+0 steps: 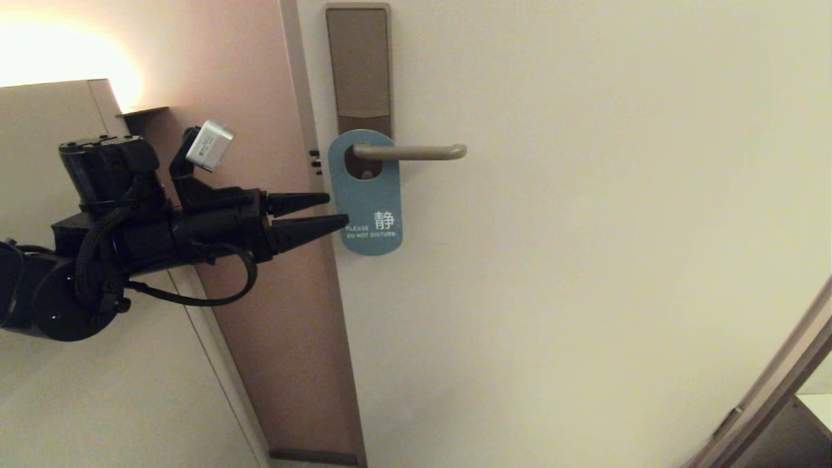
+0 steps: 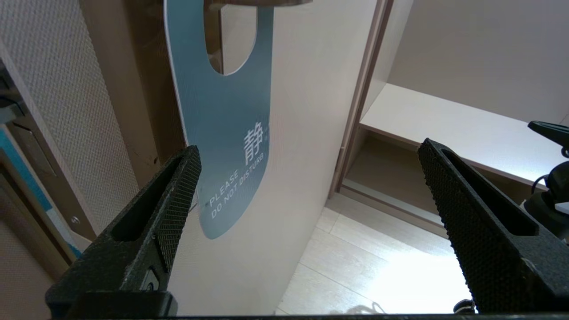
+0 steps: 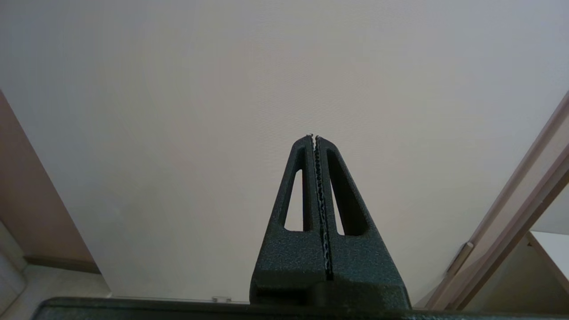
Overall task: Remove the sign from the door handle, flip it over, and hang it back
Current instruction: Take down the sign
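Observation:
The sign (image 1: 368, 201) hangs on the door handle (image 1: 416, 152) with its teal-blue "DO NOT DISTURB" side facing out. The handle is a slim beige lever on a tall brown lock plate (image 1: 359, 65). My left gripper (image 1: 338, 212) is open and empty, its fingertips at the sign's lower left edge, pointing right. In the left wrist view the sign (image 2: 222, 133) hangs ahead, past one finger (image 2: 178, 195), and the gripper (image 2: 310, 153) holds nothing. My right gripper (image 3: 314, 136) is shut and empty, facing the bare door; it is out of the head view.
The cream door (image 1: 585, 260) fills the right side. A pinkish door frame (image 1: 279, 292) runs down beside the sign. A wall panel with a small shelf (image 1: 140, 110) stands at the left. A second frame edge (image 1: 767, 396) shows at the lower right.

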